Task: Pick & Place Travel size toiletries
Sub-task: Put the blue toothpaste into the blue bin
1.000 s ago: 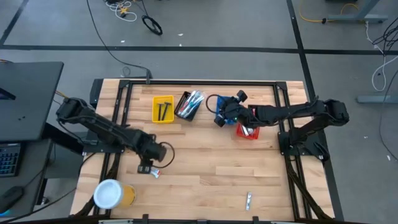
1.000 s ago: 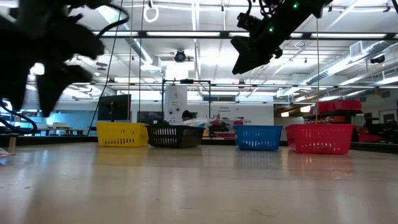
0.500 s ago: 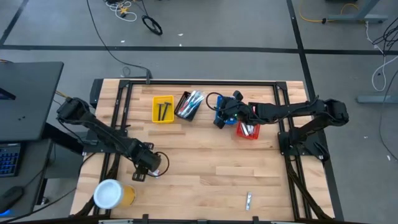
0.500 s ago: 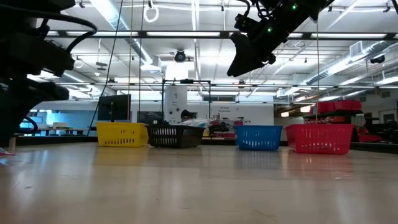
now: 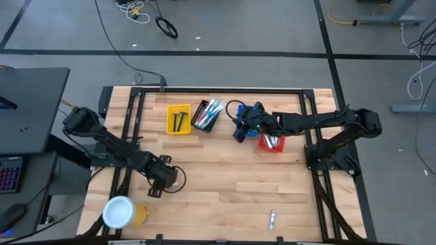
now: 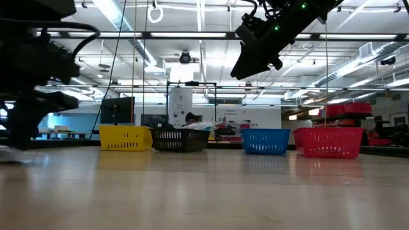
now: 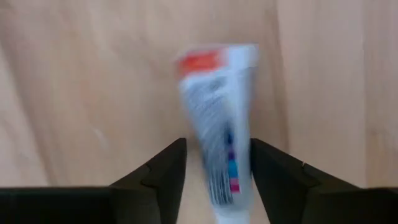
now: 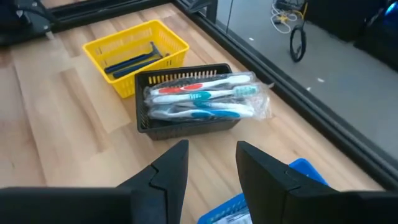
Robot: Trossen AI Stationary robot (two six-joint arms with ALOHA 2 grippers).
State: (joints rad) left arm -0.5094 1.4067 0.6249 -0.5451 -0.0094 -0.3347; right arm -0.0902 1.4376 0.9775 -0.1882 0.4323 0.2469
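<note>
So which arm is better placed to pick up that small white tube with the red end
The left. Its gripper is open and already straddles the tube on the table. The right gripper hovers far off, over the blue basket.

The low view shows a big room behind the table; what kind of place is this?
Probably a robotics lab or workshop hall: long ceiling light strips overhead, a metal frame rig behind the baskets, and cables on the grey floor.

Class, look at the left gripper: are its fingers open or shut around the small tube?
Open. In the left wrist view the left gripper straddles the small white tube lying flat on the table, with gaps showing either side.
</note>
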